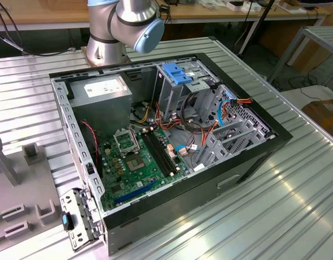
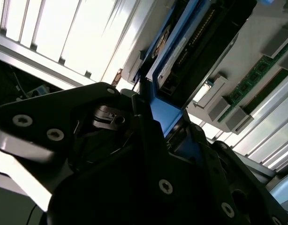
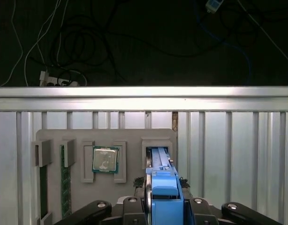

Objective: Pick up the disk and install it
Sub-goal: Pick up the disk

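In the first wrist view we are seeing the gripper (image 3: 165, 206) pinching the blue end of the disk (image 3: 161, 161), which is sitting on edge in a slot of the grey tray (image 3: 130, 136). A chip (image 3: 105, 159) is lying just beside that slot, with a memory stick (image 3: 64, 180) past it. In the exterior view the tray is sitting at eight o'clock of the open case (image 1: 172, 135), and the arm base (image 1: 107, 49) at eleven.

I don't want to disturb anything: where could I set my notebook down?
Bare table at the exterior view's right of the computer case, and in front. Crowded: the case's inside, cables over motherboard; the grey tray, where the gripper holds the disk.
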You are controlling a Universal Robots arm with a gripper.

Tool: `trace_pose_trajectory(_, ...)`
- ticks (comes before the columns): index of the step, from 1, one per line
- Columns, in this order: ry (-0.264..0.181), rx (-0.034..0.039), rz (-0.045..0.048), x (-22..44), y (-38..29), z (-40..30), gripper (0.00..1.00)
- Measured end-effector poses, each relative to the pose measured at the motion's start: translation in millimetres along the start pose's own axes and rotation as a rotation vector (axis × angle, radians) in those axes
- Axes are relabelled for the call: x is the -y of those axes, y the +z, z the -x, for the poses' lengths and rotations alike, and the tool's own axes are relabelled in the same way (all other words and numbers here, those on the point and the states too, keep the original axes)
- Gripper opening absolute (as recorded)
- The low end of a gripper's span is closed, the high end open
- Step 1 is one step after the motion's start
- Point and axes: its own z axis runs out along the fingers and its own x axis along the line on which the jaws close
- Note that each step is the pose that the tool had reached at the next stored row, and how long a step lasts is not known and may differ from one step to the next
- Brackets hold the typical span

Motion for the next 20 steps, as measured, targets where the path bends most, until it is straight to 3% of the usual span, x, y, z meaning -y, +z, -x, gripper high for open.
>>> trace_pose_trajectory(15, 0.003, 0.0, 0.0001, 0.0, 0.0, 0.0, 0.37)
trace_pose_trajectory(20, 0.003, 0.0, -0.0008, 0.2, -12.2, -0.4, 0.37)
